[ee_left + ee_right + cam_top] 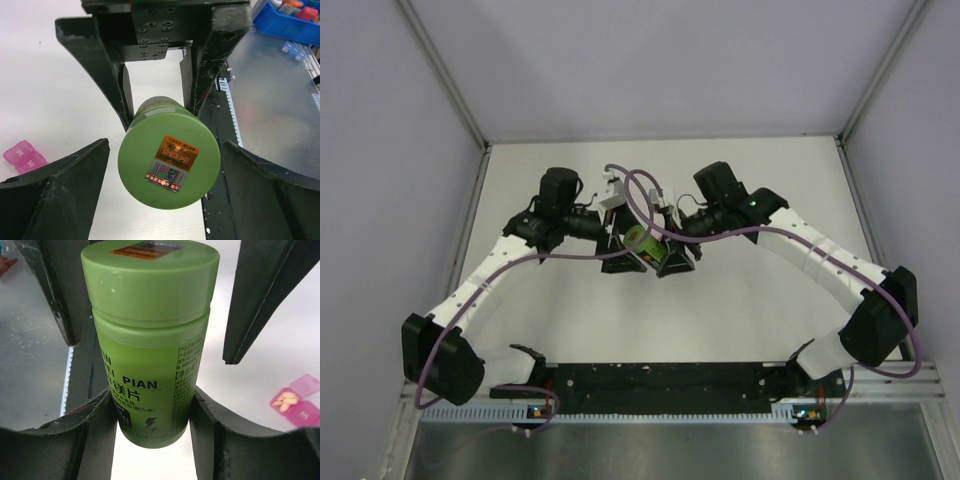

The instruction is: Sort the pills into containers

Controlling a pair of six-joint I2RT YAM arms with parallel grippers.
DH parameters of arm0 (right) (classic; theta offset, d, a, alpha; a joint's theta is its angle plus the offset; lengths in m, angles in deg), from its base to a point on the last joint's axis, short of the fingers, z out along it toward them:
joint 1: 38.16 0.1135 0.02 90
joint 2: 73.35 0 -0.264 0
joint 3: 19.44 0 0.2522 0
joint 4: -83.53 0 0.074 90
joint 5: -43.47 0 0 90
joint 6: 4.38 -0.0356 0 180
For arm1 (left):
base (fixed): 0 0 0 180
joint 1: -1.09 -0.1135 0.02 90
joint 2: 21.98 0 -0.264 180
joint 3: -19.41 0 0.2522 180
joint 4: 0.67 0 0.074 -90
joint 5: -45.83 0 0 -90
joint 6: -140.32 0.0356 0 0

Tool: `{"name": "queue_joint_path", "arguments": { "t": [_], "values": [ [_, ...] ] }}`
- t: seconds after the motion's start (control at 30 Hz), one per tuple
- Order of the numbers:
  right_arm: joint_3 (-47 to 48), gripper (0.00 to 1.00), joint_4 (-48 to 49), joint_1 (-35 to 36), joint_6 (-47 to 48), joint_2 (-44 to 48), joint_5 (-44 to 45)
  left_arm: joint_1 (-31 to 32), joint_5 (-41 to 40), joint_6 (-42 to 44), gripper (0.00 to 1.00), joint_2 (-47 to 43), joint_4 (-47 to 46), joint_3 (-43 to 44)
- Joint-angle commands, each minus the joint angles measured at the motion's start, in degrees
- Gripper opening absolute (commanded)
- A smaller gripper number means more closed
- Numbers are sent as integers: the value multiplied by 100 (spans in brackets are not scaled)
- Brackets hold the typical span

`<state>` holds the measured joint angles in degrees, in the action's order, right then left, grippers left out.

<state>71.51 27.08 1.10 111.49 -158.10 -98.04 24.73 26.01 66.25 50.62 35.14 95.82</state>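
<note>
A green pill bottle (642, 243) hangs above the table between both arms. My right gripper (150, 395) is shut on the lower body of the bottle (150, 340), both fingers pressed against its sides. My left gripper (165, 145) stands open around the bottle's capped end (169, 165), with a gap on each side of the cap. The cap is on and carries an orange sticker. The pink pill box (297, 401) lies on the table below, one lid flipped up and pale pills (286, 400) in that compartment. In the left wrist view the pill box (24, 156) sits at the left edge.
A blue bin (285, 22) with small items stands off the table, beyond a metal surface (280, 110). Purple cables (650, 190) loop over both wrists. The arms' black base rail (650, 378) runs along the near edge.
</note>
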Motion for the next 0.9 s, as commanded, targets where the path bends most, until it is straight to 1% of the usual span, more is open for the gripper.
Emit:
{"name": "queue_joint_path", "arguments": {
  "t": [0.0, 0.13, 0.27, 0.37, 0.43, 0.63, 0.73, 0.8, 0.87],
  "values": [
    [253, 0, 718, 55, -2, 169, 174, -52, -407, -1098, 99, -158, -682, 54],
    [113, 0, 1096, 55, -240, 310, 851, -114, -907, -2170, 99, -255, -1201, 80],
    [51, 0, 1395, 107, -450, 389, 1606, -158, -1356, -2918, 99, -308, -1545, 159],
    [-63, 0, 1667, 195, -530, 477, 2301, -158, -1725, -3051, 99, -299, -1449, 352],
    [-168, 0, 1896, 222, -600, 556, 2609, -175, -2190, -3139, 99, -264, -1265, 501],
    [-222, 0, 2072, 345, -653, 653, 3313, -167, -2674, -3771, 99, -9, -1290, 810],
    [-309, 0, 2134, 415, -644, 679, 3515, -167, -3035, -3956, 99, 193, -1071, 1003],
    [-353, 0, 2169, 433, -653, 688, 3568, -167, -3141, -4035, 96, 307, -913, 1117],
    [-362, 0, 2187, 433, -662, 688, 3604, -175, -3141, -4088, 90, 378, -842, 1144]
  ]
}}
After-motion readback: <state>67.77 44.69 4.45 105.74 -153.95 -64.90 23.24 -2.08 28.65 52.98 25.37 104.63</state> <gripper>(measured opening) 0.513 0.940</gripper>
